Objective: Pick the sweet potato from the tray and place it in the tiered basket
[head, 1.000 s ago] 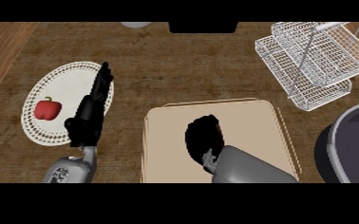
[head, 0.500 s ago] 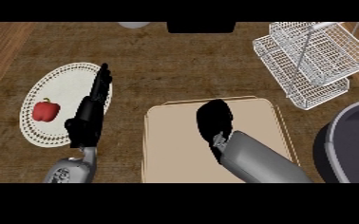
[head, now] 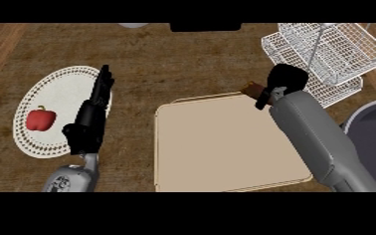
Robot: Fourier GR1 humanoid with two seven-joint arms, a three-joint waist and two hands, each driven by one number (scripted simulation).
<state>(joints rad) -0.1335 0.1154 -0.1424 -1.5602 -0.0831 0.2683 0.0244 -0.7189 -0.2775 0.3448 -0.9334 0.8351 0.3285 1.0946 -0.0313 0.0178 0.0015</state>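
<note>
My right hand (head: 283,81) is curled round the brown sweet potato (head: 252,88), of which only one end shows at the hand's left. It hangs above the far right corner of the beige tray (head: 220,144), just left of the white wire tiered basket (head: 323,55). The hand hides most of the sweet potato. At the left my left hand (head: 92,114) rests open with straight fingers pointing away, over the right rim of the white plate (head: 66,79).
A red bell pepper (head: 40,119) lies on the white plate at the left. A dark grey round vessel (head: 363,129) shows at the right edge. A black object (head: 206,27) and a pale round thing (head: 134,25) sit at the counter's far edge.
My right hand has risen off the tray and travelled up and to the right toward the basket, carrying the sweet potato. The left hand has not moved.
</note>
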